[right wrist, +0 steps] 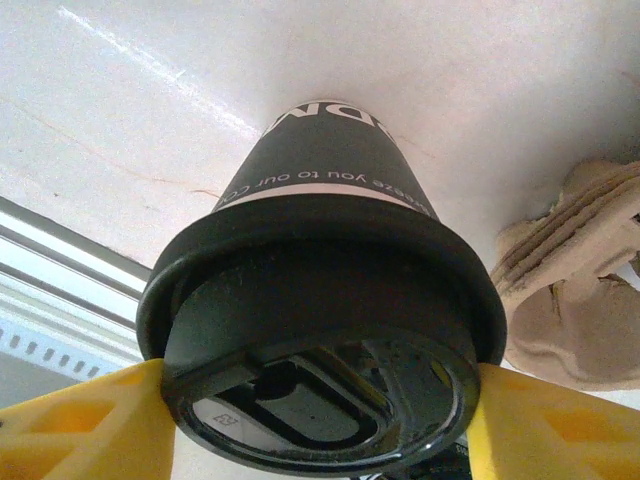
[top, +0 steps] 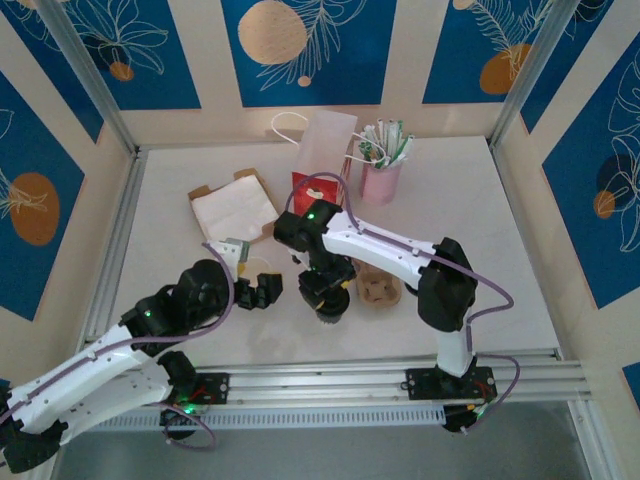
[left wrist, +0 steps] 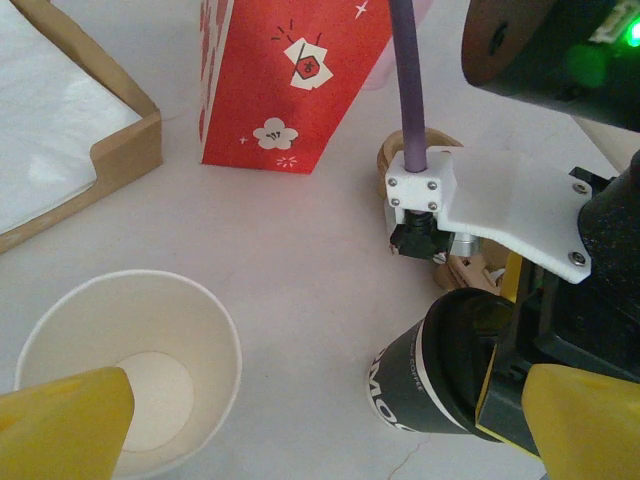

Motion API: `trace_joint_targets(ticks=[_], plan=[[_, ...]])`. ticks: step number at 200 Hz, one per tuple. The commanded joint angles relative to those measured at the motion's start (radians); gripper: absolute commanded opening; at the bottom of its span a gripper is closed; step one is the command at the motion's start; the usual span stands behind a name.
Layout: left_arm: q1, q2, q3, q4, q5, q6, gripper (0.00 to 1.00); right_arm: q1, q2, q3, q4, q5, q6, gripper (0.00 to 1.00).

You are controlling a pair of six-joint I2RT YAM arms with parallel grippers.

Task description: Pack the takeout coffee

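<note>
A black takeout coffee cup (right wrist: 330,170) with a black lid (right wrist: 320,400) stands upright on the white table. My right gripper (right wrist: 320,405) grips the lid, one yellow finger (right wrist: 90,425) pressed against each side. From above, the right gripper (top: 330,288) sits over the cup (top: 330,308). An empty white paper cup (left wrist: 130,370) stands to the left of the black cup (left wrist: 430,385). My left gripper (left wrist: 320,430) is open and holds nothing, and neither cup lies within its spread. A red paper bag (top: 325,150) stands upright at the back.
A moulded cardboard cup carrier (top: 378,288) lies just right of the black cup. A cardboard tray of white napkins (top: 232,208) is at the left. A pink cup of stir sticks (top: 382,165) stands by the bag. The aluminium rail (top: 400,360) runs along the near edge.
</note>
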Motion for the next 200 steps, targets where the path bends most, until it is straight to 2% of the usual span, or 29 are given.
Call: trace_joint_targets(ticks=[1,56,150,200], plan=[[0.013,-0.012,-0.009,0.013,0.012,0.004,1.0,0.018,0.139,-0.082,0.039,-0.064,-0.014,0.67],[0.013,-0.014,-0.011,0.013,0.011,0.004,1.0,0.018,0.171,-0.083,0.071,-0.08,-0.02,0.67],[0.014,-0.02,-0.004,0.008,0.017,0.004,1.0,0.014,0.145,-0.222,0.201,-0.163,0.01,0.68],[0.014,-0.016,0.008,0.007,0.019,0.006,1.0,0.012,0.093,-0.147,0.13,-0.128,0.03,0.73]])
